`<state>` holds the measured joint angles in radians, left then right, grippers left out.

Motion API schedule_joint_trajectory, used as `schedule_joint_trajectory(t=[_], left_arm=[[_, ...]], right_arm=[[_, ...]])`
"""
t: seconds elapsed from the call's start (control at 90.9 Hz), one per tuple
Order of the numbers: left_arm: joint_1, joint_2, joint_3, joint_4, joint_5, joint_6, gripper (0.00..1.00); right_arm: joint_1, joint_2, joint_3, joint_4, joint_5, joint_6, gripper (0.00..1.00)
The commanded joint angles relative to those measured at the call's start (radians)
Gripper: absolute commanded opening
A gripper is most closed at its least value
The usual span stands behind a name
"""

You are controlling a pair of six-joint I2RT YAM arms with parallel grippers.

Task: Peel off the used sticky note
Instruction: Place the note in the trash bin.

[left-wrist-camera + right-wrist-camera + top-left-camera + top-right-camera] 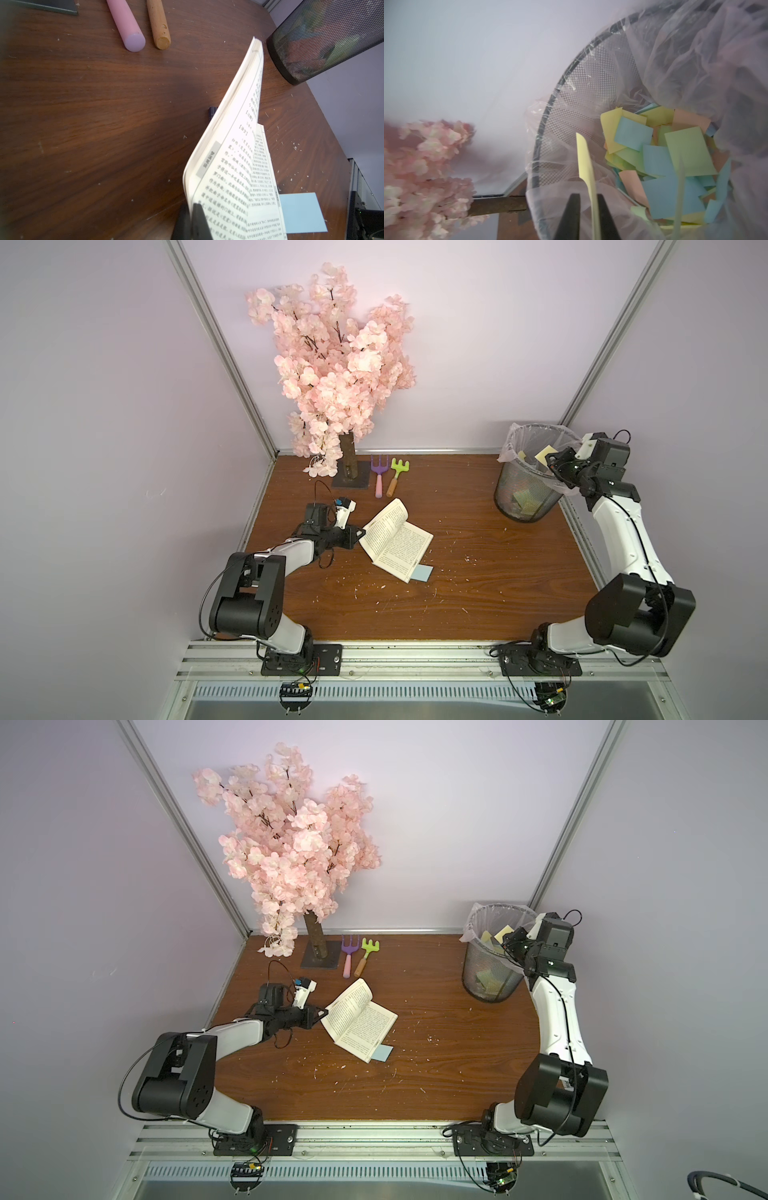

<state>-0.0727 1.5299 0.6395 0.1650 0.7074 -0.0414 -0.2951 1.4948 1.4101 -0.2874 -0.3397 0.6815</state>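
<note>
Sticky note: it is pale yellow and thin. The right wrist view shows it edge-on and a bit bent. It is up in the air over the bin, at the far right of the brown table. Both top views show it there, just above the rim.

The bin is black wire mesh and stands upright. A clear plastic bag lines it and folds over the rim. Inside lies a messy pile of paper squares in yellow, blue, green and orange-pink.

The left gripper is closed tight. It pinches the edge of some pages of the open book and holds them up off the table. The other half of the book lies flat. The pages have small black print. A blue note sticks out from under the near end of the book, flat on the table.

The right gripper is over the bin. Its 2 black fingers stand a little apart. The sticky note stands between them, very close to 1 finger. I cannot tell if it is stuck to that finger.

At the back left is a pink flower tree. Just right of it lie 2 toy rakes, 1 purple and 1 green.
</note>
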Motion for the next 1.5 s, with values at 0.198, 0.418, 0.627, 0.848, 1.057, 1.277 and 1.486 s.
schedule_joint_trajectory(t=[0.198, 0.418, 0.627, 0.848, 1.057, 1.277, 1.486], left_arm=[[0.012, 0.013, 0.009, -0.023, 0.009, 0.002, 0.01], [0.012, 0.013, 0.009, -0.022, 0.010, 0.002, 0.01], [0.012, 0.016, 0.011, -0.022, 0.012, 0.000, 0.01], [0.012, 0.016, 0.009, -0.022, 0.010, 0.000, 0.01], [0.012, 0.018, 0.010, -0.022, 0.015, -0.001, 0.01], [0.012, 0.019, 0.010, -0.021, 0.016, -0.002, 0.01], [0.012, 0.016, 0.009, -0.019, 0.017, -0.001, 0.01]], right_arm=[[-0.001, 0.018, 0.214, -0.072, 0.028, -0.048, 0.72], [0.016, 0.091, 0.379, -0.210, 0.041, -0.117, 0.76], [0.078, 0.229, 0.486, -0.349, 0.180, -0.242, 0.78], [0.157, 0.278, 0.558, -0.420, 0.389, -0.317, 0.82], [0.165, 0.291, 0.655, -0.451, 0.380, -0.361, 0.84], [0.244, 0.390, 0.827, -0.605, 0.601, -0.460, 0.88], [0.282, 0.515, 0.950, -0.720, 0.530, -0.472, 0.92]])
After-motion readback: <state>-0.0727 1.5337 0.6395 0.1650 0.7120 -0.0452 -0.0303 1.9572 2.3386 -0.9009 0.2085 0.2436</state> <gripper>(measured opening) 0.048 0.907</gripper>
